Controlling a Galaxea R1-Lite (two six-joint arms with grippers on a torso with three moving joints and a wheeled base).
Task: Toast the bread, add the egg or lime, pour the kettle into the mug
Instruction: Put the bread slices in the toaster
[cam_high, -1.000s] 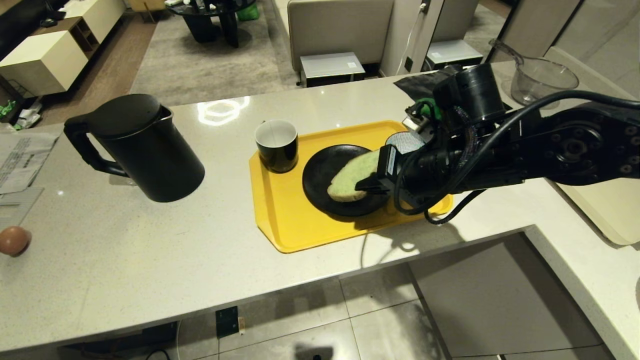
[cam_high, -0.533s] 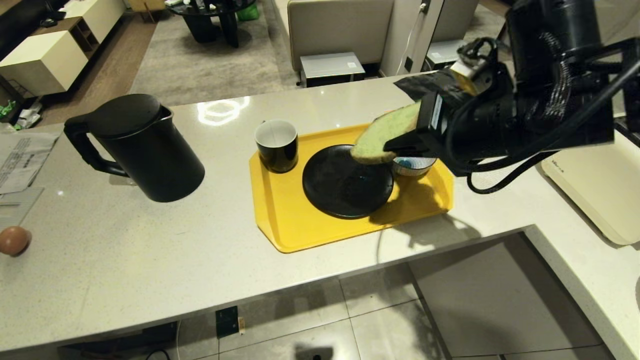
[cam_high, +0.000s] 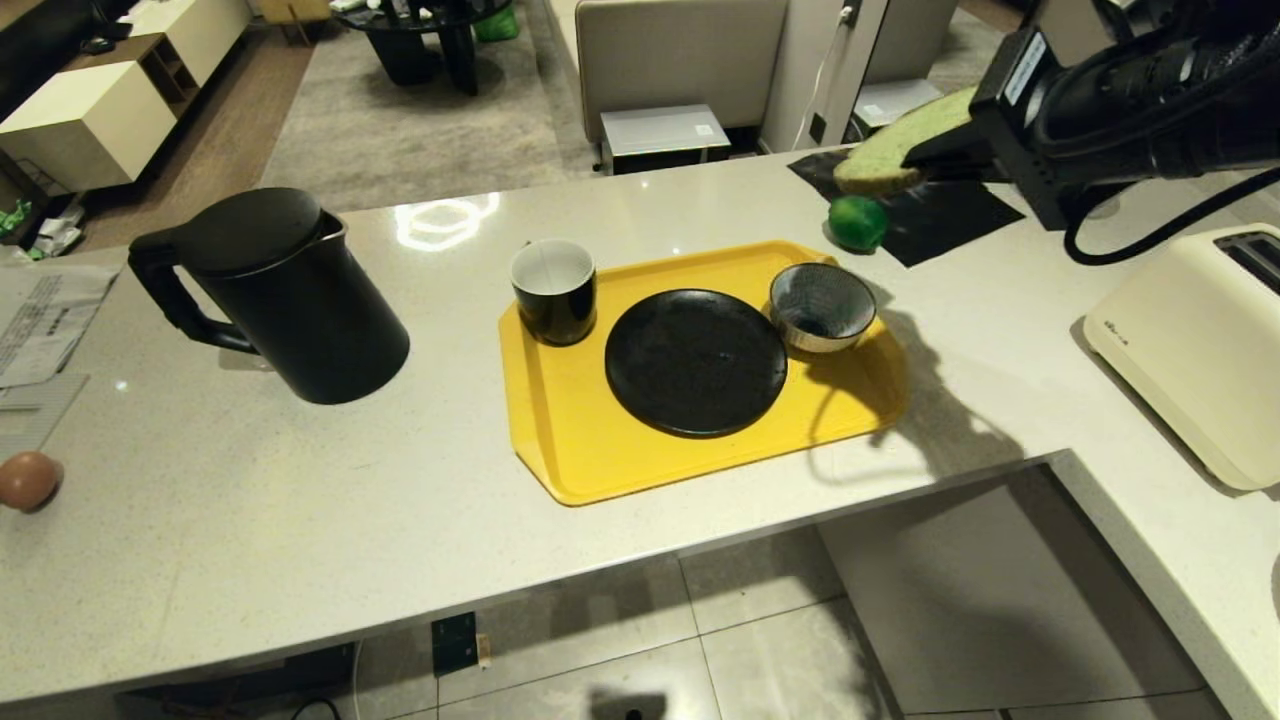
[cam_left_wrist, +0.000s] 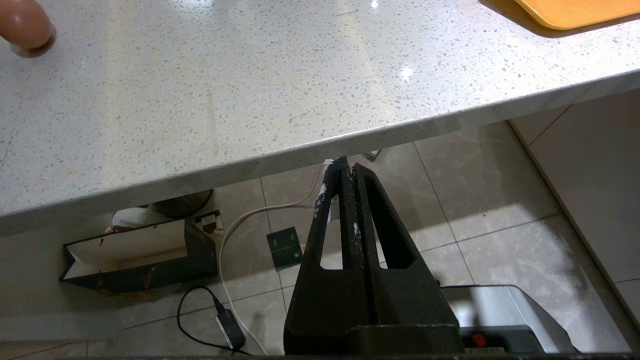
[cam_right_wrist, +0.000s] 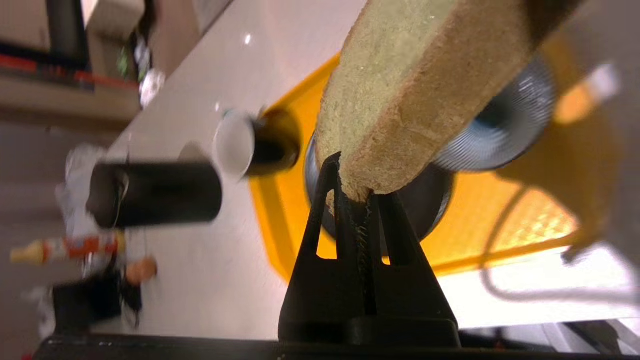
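Head view first: the right hand (cam_high: 925, 165) is up above the far right part of the surface (cam_high: 300, 520), clamped on one edge of the bread (cam_high: 895, 150), which sticks out from it, lifted clear of everything. Just below the slice, the lime (cam_high: 858, 222) sits on the surface at the corner of a black mat (cam_high: 950, 225) near the far edge. A yellow tray (cam_high: 590, 440) lies in the middle toward the front edge, carrying the mug (cam_high: 553, 290), a bare black plate (cam_high: 696, 361) and a small striped bowl (cam_high: 822, 306) in a row. The kettle (cam_high: 275, 295) stands well to the left of the tray, handle turned to the left edge. A brown egg (cam_high: 28, 481) rests at the left edge, with papers (cam_high: 45, 320) behind it. A cream toaster (cam_high: 1195, 340) sits at the right side of the surface.

Left wrist view: the left hand (cam_left_wrist: 346, 172) hangs below the front edge, over the tiled floor (cam_left_wrist: 475, 200), its fingers pressed together on nothing. The brown egg shows on the surface above.

Right wrist view: the fingers (cam_right_wrist: 336, 200) pinch the crust of the bread, with the tray, plate, bowl, mug and kettle blurred underneath.
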